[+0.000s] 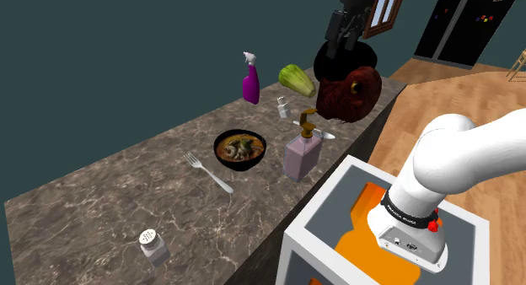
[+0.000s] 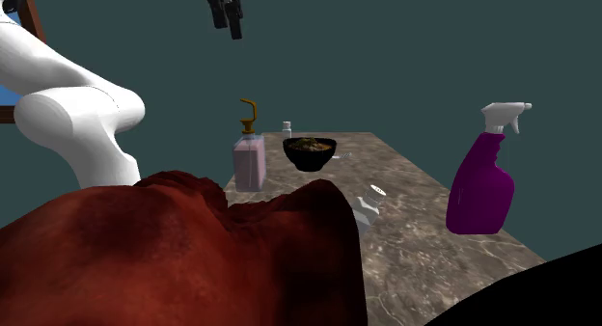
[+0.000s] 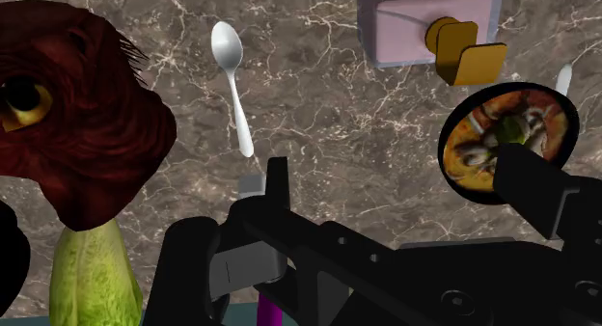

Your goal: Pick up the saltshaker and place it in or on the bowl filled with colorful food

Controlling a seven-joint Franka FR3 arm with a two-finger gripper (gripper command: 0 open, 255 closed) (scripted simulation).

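Gripper (image 1: 341, 40) observed high above the marble counter (image 1: 101, 207), well clear of every item. In the wrist view the two black fingers (image 3: 278, 179) are seen standing apart with nothing between them, the gripper (image 3: 396, 162) looking down on the counter. Saltshaker (image 1: 152, 245) located upright at the near end of the counter, at the shoulder view's lower left; a perforated cap is noted. It is well apart from the bowl (image 1: 240, 148), with a fork (image 1: 208, 172) lying between the two. In the second exterior view the saltshaker (image 2: 287, 129) is seen small, behind the bowl (image 2: 310, 152). The bowl is black and filled with orange, green and brown food; in the wrist view the bowl (image 3: 509, 146) is partly covered by one finger. A pink soap dispenser (image 1: 302, 153) with a gold pump is recorded just beside the bowl, and a spoon (image 3: 232, 83) lies flat near it. Further along stand a small white shaker (image 1: 283, 108), a purple spray bottle (image 1: 250, 79), a green leafy vegetable (image 1: 297, 79) and a dark red creature head (image 1: 348, 94) with a yellow eye.
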